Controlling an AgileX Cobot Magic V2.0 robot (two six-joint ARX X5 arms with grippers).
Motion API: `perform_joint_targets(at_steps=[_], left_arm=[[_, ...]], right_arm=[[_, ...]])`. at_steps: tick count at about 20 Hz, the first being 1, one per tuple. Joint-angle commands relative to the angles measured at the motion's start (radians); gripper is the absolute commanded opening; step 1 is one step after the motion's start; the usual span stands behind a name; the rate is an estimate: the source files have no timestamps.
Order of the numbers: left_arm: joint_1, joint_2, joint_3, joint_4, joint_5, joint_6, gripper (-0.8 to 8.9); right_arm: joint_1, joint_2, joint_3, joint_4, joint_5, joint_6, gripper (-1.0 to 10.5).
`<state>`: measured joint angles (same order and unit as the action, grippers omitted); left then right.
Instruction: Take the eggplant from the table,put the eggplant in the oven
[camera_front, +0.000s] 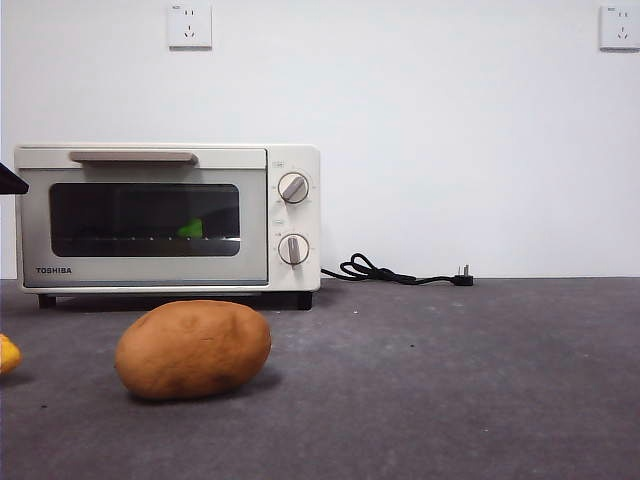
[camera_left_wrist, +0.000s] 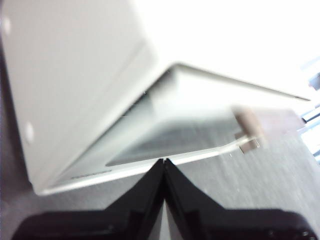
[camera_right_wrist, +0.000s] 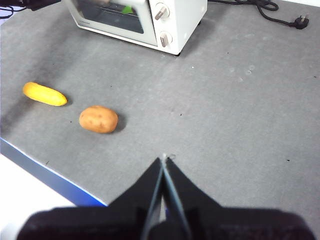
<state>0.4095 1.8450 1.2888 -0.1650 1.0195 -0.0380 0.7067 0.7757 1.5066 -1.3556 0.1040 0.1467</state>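
The cream-white oven (camera_front: 168, 215) stands at the back left of the table (camera_front: 450, 380) with its glass door closed. Through the glass a bright green patch, the eggplant's stem cap (camera_front: 191, 229), shows inside on the rack; the purple body cannot be made out. The same green of the eggplant (camera_right_wrist: 128, 9) shows in the right wrist view. My left gripper (camera_left_wrist: 164, 161) is shut and empty, close to the oven's upper left corner, with the bar handle (camera_left_wrist: 248, 131) blurred ahead. Its black tip (camera_front: 10, 181) pokes in at the left edge. My right gripper (camera_right_wrist: 164, 158) hangs shut and empty above the table, far from the oven (camera_right_wrist: 150, 20).
A brown potato (camera_front: 193, 348) lies in front of the oven. A yellow vegetable (camera_right_wrist: 45, 94) lies to its left near the table's blue front edge (camera_right_wrist: 50, 175). A black power cord (camera_front: 400, 273) trails right from the oven along the wall.
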Motion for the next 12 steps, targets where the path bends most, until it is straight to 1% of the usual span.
perform_joint_targets(at_steps=[1, 5, 8, 12], left_arm=[[0.001, 0.002, -0.002, 0.031, -0.001, -0.023, -0.06], [0.001, -0.025, 0.001, -0.031, -0.008, -0.023, -0.06], [-0.011, -0.106, 0.001, -0.086, -0.093, -0.013, -0.06], [-0.048, -0.270, 0.001, -0.169, -0.203, -0.013, -0.06]], right_arm=[[0.000, -0.002, -0.008, -0.026, -0.003, 0.011, -0.1], [0.000, -0.002, -0.008, -0.026, -0.003, 0.010, -0.1], [0.000, -0.002, -0.008, -0.026, -0.003, 0.007, -0.1], [0.000, -0.002, -0.008, -0.026, 0.002, 0.006, 0.0]])
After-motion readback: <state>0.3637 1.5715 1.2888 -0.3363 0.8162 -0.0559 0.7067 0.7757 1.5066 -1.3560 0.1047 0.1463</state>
